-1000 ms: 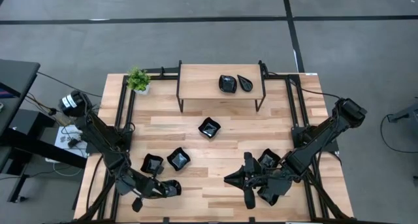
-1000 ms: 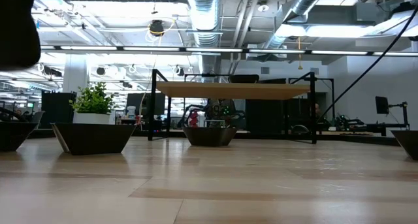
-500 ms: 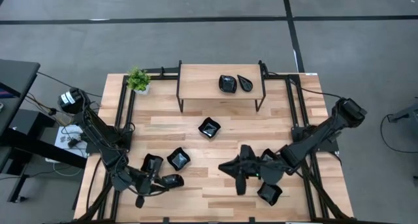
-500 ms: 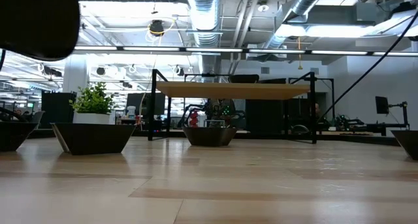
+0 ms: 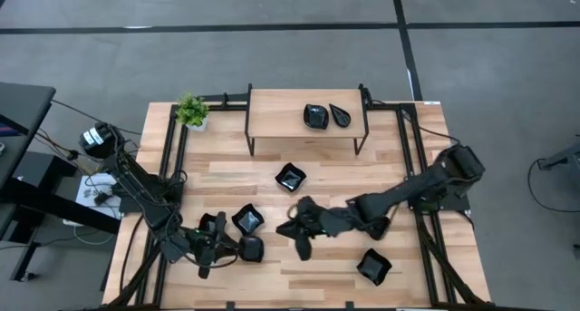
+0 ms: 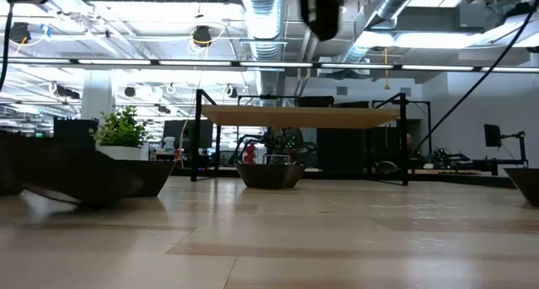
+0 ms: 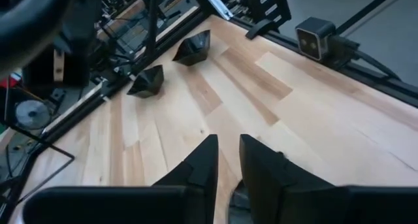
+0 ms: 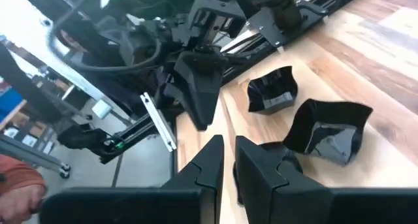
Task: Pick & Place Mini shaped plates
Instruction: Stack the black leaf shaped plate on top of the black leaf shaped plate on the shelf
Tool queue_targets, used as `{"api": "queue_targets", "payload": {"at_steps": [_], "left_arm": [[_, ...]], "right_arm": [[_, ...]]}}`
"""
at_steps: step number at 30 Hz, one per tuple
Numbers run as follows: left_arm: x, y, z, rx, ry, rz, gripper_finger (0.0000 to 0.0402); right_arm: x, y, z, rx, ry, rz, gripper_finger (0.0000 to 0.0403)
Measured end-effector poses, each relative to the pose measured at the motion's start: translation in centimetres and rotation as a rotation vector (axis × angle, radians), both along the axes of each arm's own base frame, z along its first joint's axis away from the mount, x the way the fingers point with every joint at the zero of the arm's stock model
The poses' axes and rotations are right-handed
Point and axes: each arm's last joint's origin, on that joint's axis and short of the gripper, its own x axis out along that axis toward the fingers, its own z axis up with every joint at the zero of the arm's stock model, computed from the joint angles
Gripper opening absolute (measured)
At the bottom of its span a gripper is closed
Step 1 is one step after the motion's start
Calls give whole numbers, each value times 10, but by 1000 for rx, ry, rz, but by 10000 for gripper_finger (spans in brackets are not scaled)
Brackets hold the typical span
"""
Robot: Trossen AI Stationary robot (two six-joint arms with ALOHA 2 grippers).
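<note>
small glossy black mini shaped plates (image 5: 247, 221) lie scattered across my desk (image 5: 227, 179): two near the left arm, one at the centre (image 5: 290, 178), one by the near right edge (image 5: 373, 267), and two already up on the raised shelf (image 5: 308, 114). they look light, stiff and slick, likely breakable; i judge a pinch over a raised rim the safest hold. my left end effector (image 5: 243, 250) sits low by the front-left pair, a dark dish at its tip, fingers (image 7: 202, 162) a narrow gap apart; whether it grips i cannot tell. my right end effector (image 5: 288, 228) reaches across mid-desk, fingers (image 8: 209, 160) nearly together, nothing seen between them.
</note>
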Motion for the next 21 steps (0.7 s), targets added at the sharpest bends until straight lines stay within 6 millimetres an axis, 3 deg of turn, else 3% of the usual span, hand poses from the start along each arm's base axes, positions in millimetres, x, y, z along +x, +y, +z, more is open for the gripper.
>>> {"api": "queue_targets", "payload": {"at_steps": [5,9,16,21], "left_arm": [[-1,-1,0,-28,9,-3,66],[-1,-2,-1,-148,54,7,66],[-3,-3,-4,-332,134,47,66],[-3,-3,-4,-461,188,72,66]], "right_arm": [[27,-1,-9,-52,11,34,36],[41,3,-15,-60,17,40,36],[59,10,-44,-31,88,80,39],[73,21,-67,-30,133,132,73]]}}
